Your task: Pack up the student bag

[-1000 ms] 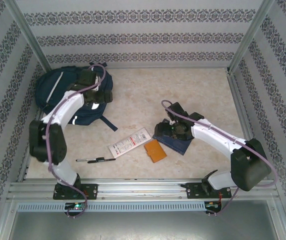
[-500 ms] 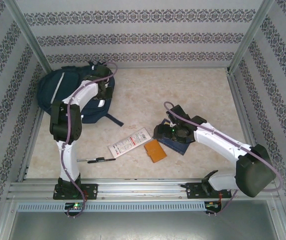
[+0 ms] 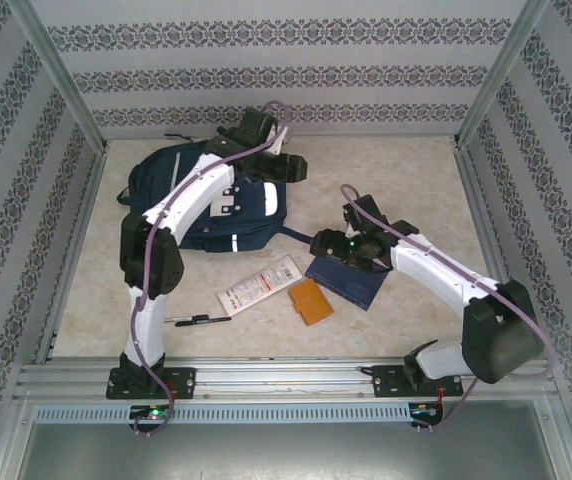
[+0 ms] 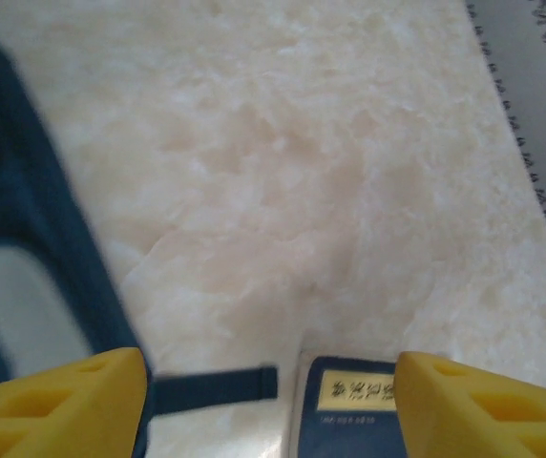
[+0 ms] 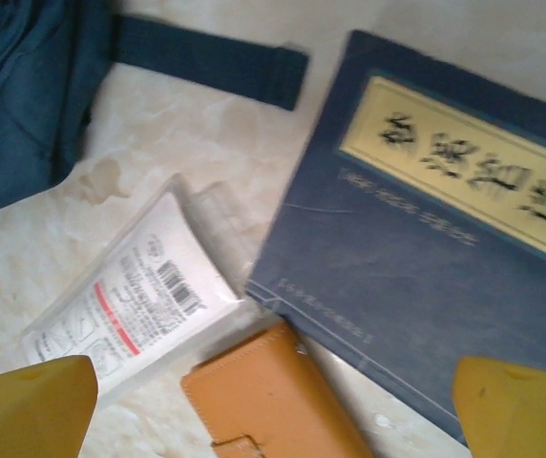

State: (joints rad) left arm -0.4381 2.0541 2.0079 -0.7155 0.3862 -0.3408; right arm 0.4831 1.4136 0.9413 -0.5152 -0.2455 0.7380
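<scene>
Marble-look table (image 3: pixel 396 180); student bag (image 3: pixel 211 205) beside left hand (image 4: pixel 271 386) looks soft, floppy, bulky, probably light. Best grabbed by strap (image 5: pixel 206 62). Left and right hand (image 5: pixel 273 401) both gape wide, empty.

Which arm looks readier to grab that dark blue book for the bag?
The right arm, probably. Its open right gripper hangs just above the blue book, while the left gripper is farther off, by the student bag's far corner.
</scene>
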